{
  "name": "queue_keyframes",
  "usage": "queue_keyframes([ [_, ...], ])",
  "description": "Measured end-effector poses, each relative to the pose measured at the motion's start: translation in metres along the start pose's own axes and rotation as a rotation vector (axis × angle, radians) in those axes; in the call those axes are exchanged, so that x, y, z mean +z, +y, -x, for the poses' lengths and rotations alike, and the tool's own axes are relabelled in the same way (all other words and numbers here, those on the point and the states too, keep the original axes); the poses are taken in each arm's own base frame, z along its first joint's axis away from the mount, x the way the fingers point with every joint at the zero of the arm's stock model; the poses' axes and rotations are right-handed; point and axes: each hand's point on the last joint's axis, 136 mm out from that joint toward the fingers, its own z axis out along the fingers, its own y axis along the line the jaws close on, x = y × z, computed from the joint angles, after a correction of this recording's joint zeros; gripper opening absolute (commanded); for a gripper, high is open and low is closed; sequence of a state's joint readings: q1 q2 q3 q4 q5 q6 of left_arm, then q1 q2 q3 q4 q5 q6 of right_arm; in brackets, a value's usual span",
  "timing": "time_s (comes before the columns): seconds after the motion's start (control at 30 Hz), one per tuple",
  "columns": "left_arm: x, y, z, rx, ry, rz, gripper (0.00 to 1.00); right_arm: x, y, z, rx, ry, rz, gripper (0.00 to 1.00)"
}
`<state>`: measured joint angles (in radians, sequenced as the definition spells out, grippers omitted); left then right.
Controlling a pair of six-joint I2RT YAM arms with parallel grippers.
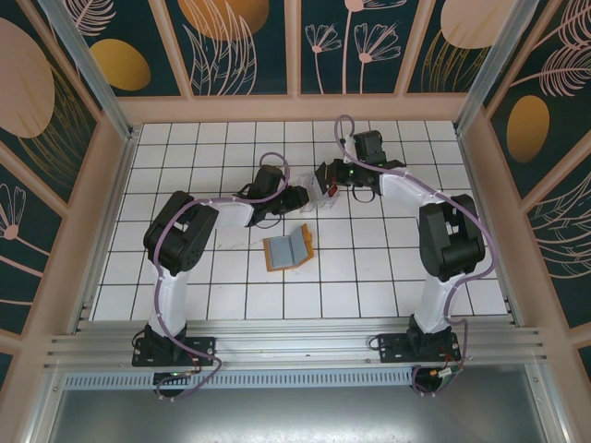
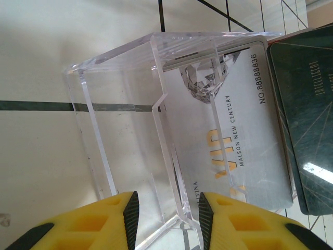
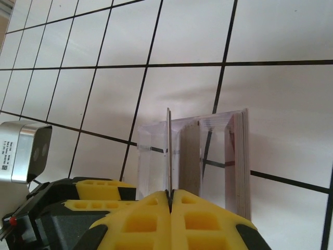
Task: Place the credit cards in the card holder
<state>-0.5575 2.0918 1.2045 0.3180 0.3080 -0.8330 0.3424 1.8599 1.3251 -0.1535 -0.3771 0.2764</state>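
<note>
The card holder, an orange-tan wallet, lies open on the tiles with its grey lining up. Behind it stands a clear plastic case holding credit cards. In the left wrist view a silver VIP card and a dark green card lean inside the case. My left gripper is open, its pads either side of a thin inner wall of the case without touching it. My right gripper is shut on a credit card seen edge-on, standing upright in the case.
More cards stand against the right wall of the case. My left gripper's yellow fingers and a silver camera box sit just left of my right gripper. White tiled floor surrounds the wallet; patterned walls ring the table.
</note>
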Motion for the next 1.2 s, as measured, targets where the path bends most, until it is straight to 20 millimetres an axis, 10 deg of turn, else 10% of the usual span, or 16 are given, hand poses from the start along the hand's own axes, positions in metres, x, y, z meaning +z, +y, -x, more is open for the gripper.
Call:
queue_keyframes([
  [0.43,0.000,0.001,-0.001,0.000,0.004,0.003,0.41,-0.001,0.018,-0.010,0.043,0.029,0.113,0.01],
  [0.67,-0.010,0.000,-0.002,0.006,0.025,0.040,0.42,-0.032,0.037,-0.034,0.070,0.044,0.176,0.00],
  [1.03,-0.082,-0.049,0.020,0.064,-0.078,-0.018,0.43,-0.077,0.065,-0.056,0.102,0.023,0.290,0.00],
  [1.2,-0.114,-0.035,0.000,0.055,-0.079,-0.005,0.42,-0.085,0.093,-0.091,0.099,0.078,0.337,0.00],
])
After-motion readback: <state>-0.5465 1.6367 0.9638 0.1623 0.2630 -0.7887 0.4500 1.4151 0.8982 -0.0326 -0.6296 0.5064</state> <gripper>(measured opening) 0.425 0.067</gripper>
